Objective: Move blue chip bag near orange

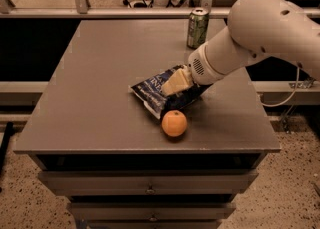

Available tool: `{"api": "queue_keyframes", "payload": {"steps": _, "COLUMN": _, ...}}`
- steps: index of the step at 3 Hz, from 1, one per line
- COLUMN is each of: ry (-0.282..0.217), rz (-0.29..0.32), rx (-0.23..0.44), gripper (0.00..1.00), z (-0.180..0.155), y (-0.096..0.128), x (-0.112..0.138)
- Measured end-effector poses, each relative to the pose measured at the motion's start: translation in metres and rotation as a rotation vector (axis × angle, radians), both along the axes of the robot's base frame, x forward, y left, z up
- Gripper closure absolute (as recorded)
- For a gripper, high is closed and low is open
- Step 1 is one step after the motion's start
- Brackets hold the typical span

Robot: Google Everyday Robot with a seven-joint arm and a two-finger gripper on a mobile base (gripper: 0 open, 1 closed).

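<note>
Tool (175, 82): the beige tip of the white arm (260, 35), reaching in from the right and set down on the right half of the blue chip bag; I cannot tell whether it is clenched on the bag or released.
Blue chip bag (150, 91): on the worktop, front of centre, lying aslant, its right end hidden under the tool.
Orange (174, 123): on the worktop near the front edge, just beside the bag's near edge; contact cannot be made out.
Green can (198, 28): upright at the back edge, well apart from the bag.
Worktop (95, 73): grey, flat, atop a drawer unit (150, 189).
</note>
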State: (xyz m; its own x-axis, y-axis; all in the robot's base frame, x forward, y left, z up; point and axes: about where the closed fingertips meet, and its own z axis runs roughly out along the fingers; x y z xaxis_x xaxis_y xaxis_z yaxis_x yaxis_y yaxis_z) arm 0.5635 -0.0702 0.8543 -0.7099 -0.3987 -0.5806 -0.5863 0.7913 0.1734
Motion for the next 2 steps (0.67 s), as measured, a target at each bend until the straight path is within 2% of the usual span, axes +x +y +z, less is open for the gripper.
{"api": "queue_keyframes", "payload": {"steps": 1, "ry": 0.007, "rz": -0.019, "rx": -0.005, "gripper": 0.0, "z": -0.001, "y": -0.004, "x": -0.003}}
{"api": "queue_keyframes", "payload": {"steps": 2, "ry": -0.016, "rz": -0.056, "rx": -0.013, "gripper": 0.0, "z": 0.007, "y": -0.017, "x": -0.011}}
